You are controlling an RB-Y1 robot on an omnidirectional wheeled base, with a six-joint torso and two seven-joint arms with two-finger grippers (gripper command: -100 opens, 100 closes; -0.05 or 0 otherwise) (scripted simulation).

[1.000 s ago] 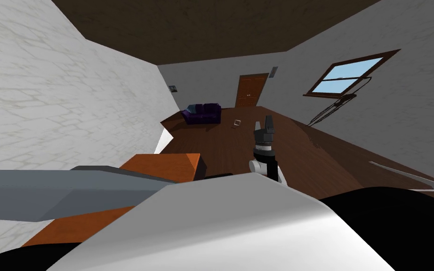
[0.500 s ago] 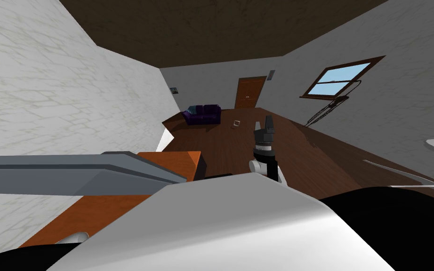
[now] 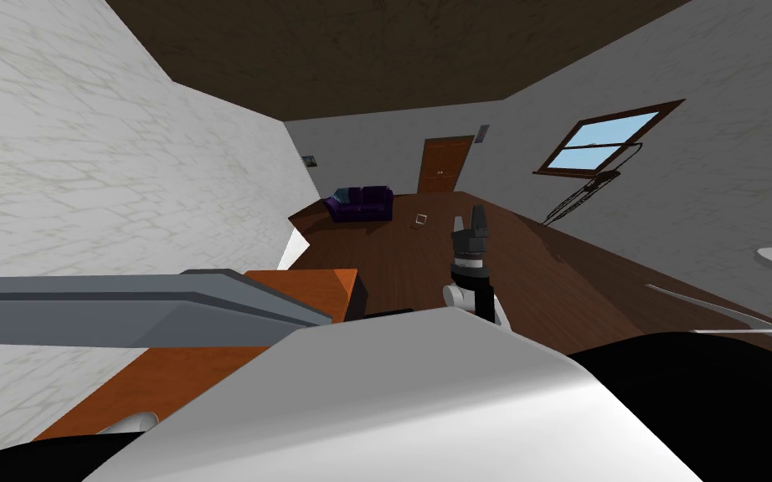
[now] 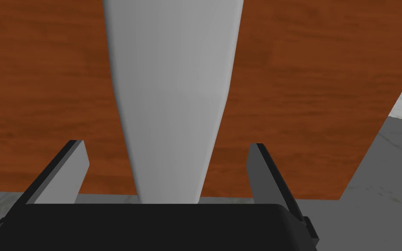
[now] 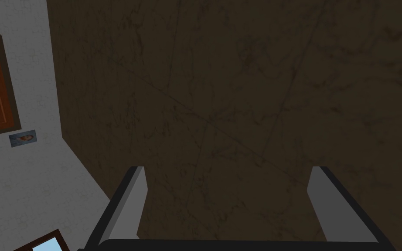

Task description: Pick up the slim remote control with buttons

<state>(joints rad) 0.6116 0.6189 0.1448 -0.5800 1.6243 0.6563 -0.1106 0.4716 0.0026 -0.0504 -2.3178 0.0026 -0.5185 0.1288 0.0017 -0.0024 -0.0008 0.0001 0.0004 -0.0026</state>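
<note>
A pale grey, slim, tapering shape (image 4: pixel 174 87) (probably the remote, though no buttons show) lies on the orange-brown wooden top (image 4: pixel 309 87), between the spread fingers of the left gripper (image 4: pixel 167 148), touching neither. Closing off-centre could skid it across that top. The right gripper (image 5: pixel 226 174), likewise spread, points upward, well apart from the top.

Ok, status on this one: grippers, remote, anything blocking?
Left gripper open, fingers astride the slim grey remote, not touching. Remote flat on orange-brown wood top, no buttons visible. Right gripper open, raised. Nothing in the way.
</note>
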